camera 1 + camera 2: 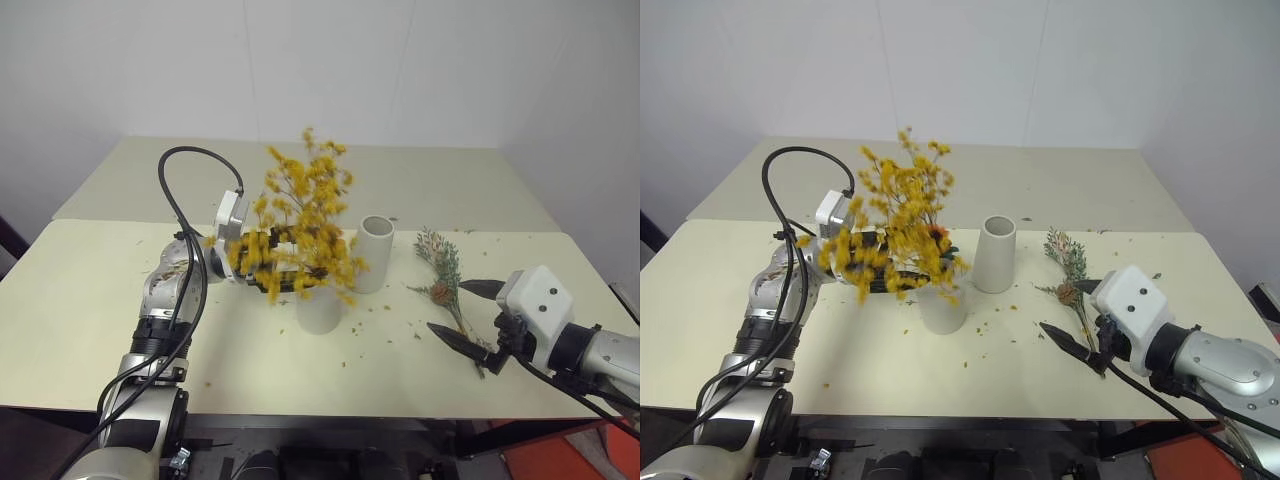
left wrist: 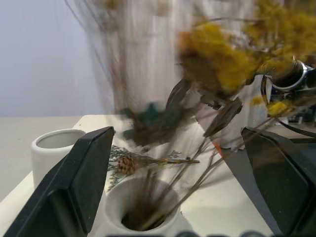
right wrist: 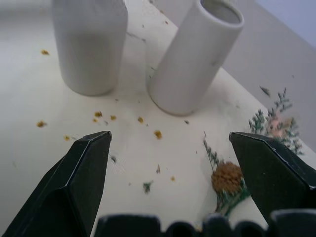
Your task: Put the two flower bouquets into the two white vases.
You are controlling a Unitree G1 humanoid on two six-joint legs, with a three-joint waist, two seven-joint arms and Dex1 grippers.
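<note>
The bushy yellow bouquet [image 1: 300, 225] stands with its stems in the short white vase [image 1: 319, 311] at the table's middle. My left gripper [image 2: 176, 133] is open, one finger on each side of the stems just above the vase's mouth [image 2: 143, 212] and clear of them. Flowers partly hide it in the head views. The taller cylinder vase [image 1: 374, 253] stands just right of it, empty. The grey-green sprig with a pinecone [image 1: 440, 275] lies flat on the table further right. My right gripper [image 1: 447, 307] is open beside the sprig's stem end, holding nothing.
Yellow crumbs and twig bits [image 3: 98, 114] lie scattered on the cream table [image 1: 90, 320] around both vases. A second table [image 1: 430, 175] adjoins behind. A black cable [image 1: 180, 200] loops over my left arm.
</note>
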